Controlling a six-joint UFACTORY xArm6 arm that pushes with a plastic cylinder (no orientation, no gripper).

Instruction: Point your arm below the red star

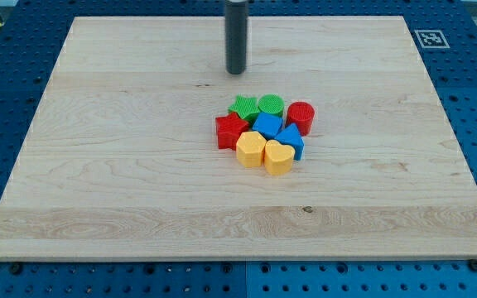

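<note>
The red star (230, 130) lies at the left of a tight cluster of blocks near the middle of the wooden board (122, 165). My tip (236, 72) is beyond the cluster toward the view's top, well apart from the red star and low over bare board. Around the star are a green star (243, 106), a green cylinder (271, 105), a red cylinder (301, 117), a blue cube (267, 125), a blue triangular block (291, 140), a yellow hexagon (250, 149) and a yellow heart (277, 156).
A blue pegboard table (7, 99) surrounds the board. A black-and-white marker tag (430, 38) sits beyond the board's top right corner.
</note>
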